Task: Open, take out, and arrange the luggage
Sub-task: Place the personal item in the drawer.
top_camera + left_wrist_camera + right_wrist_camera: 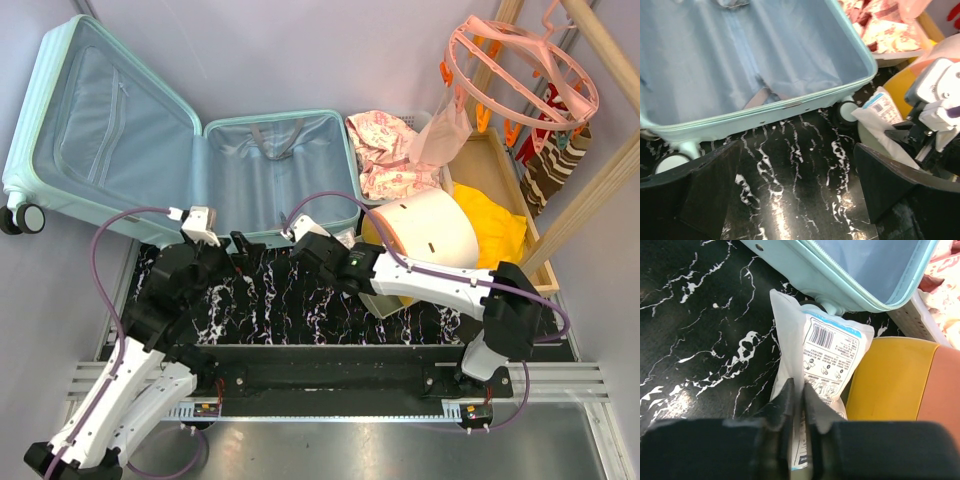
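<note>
The luggage [200,170] lies open at ten o'clock, along the far edge of the tabletop [290,305]. The left gripper [799,175] hangs with its jaws released. The right gripper [799,390] has its jaws clenched on the thin edge of a white packet [825,355], which may slip free or snag the wheel [827,305] at twelve. The right wrist view shows this pinch; overhead, the arm hides it.

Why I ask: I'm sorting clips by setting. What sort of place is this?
Probably a robot test cell mimicking a laundry corner: a black marbled tabletop and metal rails, an open pale mint-blue hard-shell suitcase, a pink round plastic clip hanger.
</note>
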Available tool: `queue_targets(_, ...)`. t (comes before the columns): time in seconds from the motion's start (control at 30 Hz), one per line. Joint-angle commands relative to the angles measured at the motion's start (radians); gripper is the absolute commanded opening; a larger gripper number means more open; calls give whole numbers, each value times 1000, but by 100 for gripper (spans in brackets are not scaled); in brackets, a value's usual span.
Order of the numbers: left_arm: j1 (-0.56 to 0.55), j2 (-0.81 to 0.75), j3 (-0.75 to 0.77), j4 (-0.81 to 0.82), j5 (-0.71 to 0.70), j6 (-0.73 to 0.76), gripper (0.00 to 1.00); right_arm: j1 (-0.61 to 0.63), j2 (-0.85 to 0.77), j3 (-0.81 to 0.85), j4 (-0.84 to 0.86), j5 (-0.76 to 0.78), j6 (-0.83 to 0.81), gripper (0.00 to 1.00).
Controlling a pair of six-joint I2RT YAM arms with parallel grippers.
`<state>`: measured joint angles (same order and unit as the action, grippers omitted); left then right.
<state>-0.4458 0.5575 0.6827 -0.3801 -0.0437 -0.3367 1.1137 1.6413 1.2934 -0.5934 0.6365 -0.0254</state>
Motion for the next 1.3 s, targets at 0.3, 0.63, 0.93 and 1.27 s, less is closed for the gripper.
queue_targets(0.3,-2,-16,-273,377,323,-200,99,-118,-166,-34,50,-300,133,0)
queue_targets(0.63,-160,34,-385,573,246,-280,99,-216,-239,-62,50,-463,185,0)
queue_targets(0.93,-361,301,-390,836,154,-312,93,-229,-259,-89,8,-425,219,0)
queue_targets(1.27,-467,617,-338,1075,142,-338,83,-229,-302,-112,-54,-365,245,2)
